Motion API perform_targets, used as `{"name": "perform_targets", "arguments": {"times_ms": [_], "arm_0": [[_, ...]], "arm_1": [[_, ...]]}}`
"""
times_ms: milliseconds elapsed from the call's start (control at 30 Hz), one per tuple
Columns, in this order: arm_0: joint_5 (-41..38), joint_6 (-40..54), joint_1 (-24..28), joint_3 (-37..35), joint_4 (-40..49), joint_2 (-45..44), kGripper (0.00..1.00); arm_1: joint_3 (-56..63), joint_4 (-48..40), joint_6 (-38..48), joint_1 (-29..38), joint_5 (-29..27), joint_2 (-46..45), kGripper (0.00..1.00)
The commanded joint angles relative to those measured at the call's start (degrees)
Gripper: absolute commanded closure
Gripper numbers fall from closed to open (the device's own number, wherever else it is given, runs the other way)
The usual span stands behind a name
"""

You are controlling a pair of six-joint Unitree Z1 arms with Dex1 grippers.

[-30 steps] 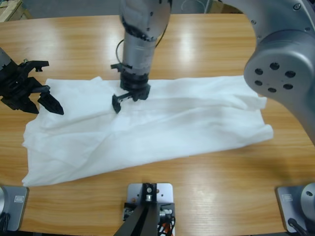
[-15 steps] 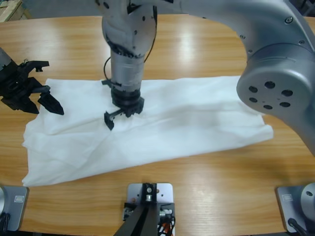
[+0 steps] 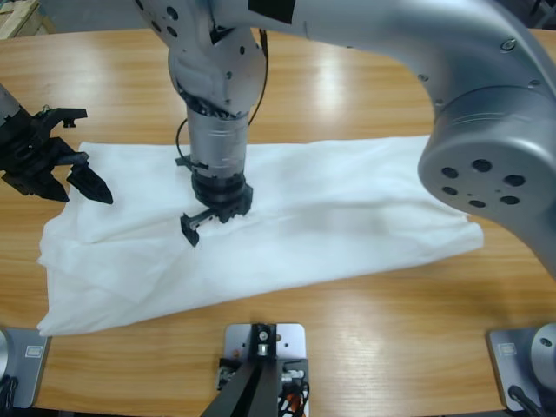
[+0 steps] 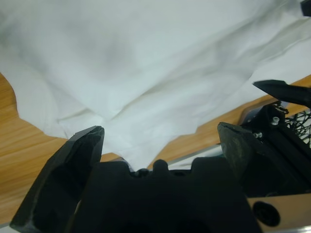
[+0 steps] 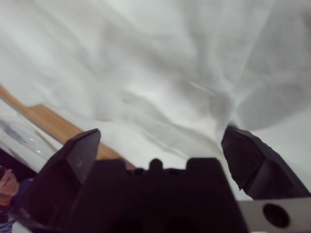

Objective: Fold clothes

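Across the wooden counter (image 3: pixel 365 347), white T-shirt (image 3: pixel 330 217) spread out wide and rumpled, long way left to right, left end bunched in soft folds, bare wood showing on all sides. Over the shirt's left-middle, right arm (image 3: pixel 217 104) reaching down from the top, right gripper (image 3: pixel 204 221) low on the fabric, jaws spread, wrinkled cloth filling the right wrist view between them (image 5: pixel 160 141). At the shirt's upper left edge, left gripper (image 3: pixel 85 161) coming in from the left side, jaws spread, lower tip over the cloth edge. Along the left wrist view (image 4: pixel 160 141), shirt edge and a strip of wood below it.
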Motion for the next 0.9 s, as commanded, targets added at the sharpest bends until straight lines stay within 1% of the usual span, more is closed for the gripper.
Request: {"name": "perform_targets", "arguments": {"times_ms": [33,200,267,400,500,600,800,900], "arm_0": [[0.66,-0.40,-0.80,1.29,-0.66,2.74,0.087],[0.66,-0.44,-0.91,1.35,-0.66,2.49,0.087],[0.66,-0.44,-0.98,1.35,-0.66,2.37,0.087],[0.66,-0.44,-1.15,1.35,-0.66,2.31,0.087],[0.66,-0.44,-1.21,1.35,-0.66,2.31,0.087],[0.66,-0.42,-1.33,1.35,-0.75,2.38,0.087],[0.66,-0.40,-1.33,1.35,-0.75,2.49,0.087],[0.66,-0.44,-1.33,1.35,-0.75,2.63,0.087]], "arm_1": [[1.76,5.49,3.37,0.83,-6.92,-8.25,0.000],[5.86,5.49,5.81,4.42,-16.01,-10.87,0.000],[6.81,5.49,6.10,7.22,-20.24,-10.97,0.000],[6.19,5.10,4.90,13.40,-27.49,-10.59,0.000],[5.38,4.40,2.84,15.62,-31.13,-10.44,0.000],[4.98,3.36,1.60,16.85,-33.46,-9.46,0.000],[1.15,3.20,0.26,18.08,-36.05,-4.93,0.000],[-2.09,3.27,-0.29,19.29,-36.45,-2.27,0.002]]}}
